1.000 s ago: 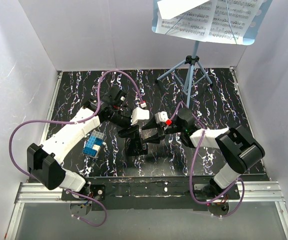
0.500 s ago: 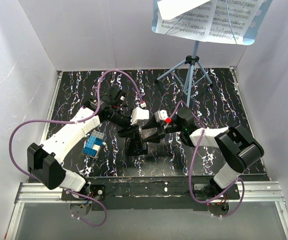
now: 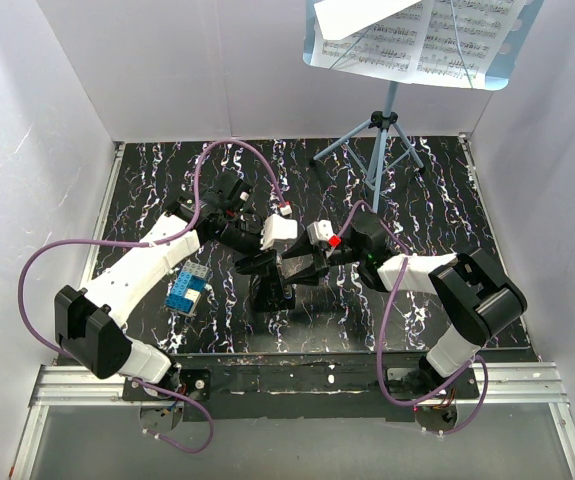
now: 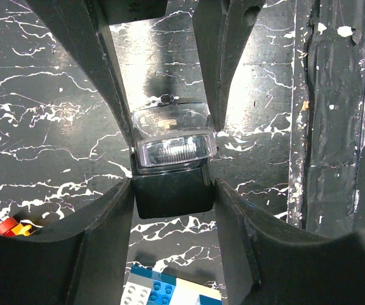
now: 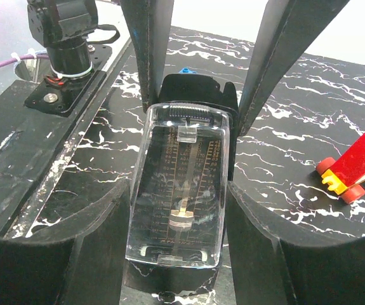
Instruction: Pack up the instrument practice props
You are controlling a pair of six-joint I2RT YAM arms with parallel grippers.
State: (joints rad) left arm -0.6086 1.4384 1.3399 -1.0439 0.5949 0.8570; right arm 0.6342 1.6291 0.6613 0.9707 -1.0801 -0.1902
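The light-blue music stand (image 3: pixel 380 140) stands at the back right on tripod legs. Its perforated desk plate (image 3: pixel 319 52) carries white sheet-music pages (image 3: pixel 447 30). Neither gripper is near it. At mid-table both grippers meet on a metronome (image 3: pixel 272 285) with a black body (image 4: pixel 169 190) and a clear cover (image 5: pixel 179 184). My left gripper (image 4: pixel 172 184) is shut on the black body. My right gripper (image 5: pixel 179 190) is closed on the sides of the clear cover. In the top view my left gripper (image 3: pixel 264 270) and right gripper (image 3: pixel 299 270) face each other.
A blue-and-white brick plate (image 3: pixel 187 290) lies left of the metronome and shows in the left wrist view (image 4: pixel 163 289). A red toy car (image 5: pixel 353 168) lies on the black marbled table (image 3: pixel 147 190). White walls (image 3: pixel 27 150) enclose three sides.
My right gripper has slid a little to the left, closer onto the metronome. The left arm and the music stand have not moved.
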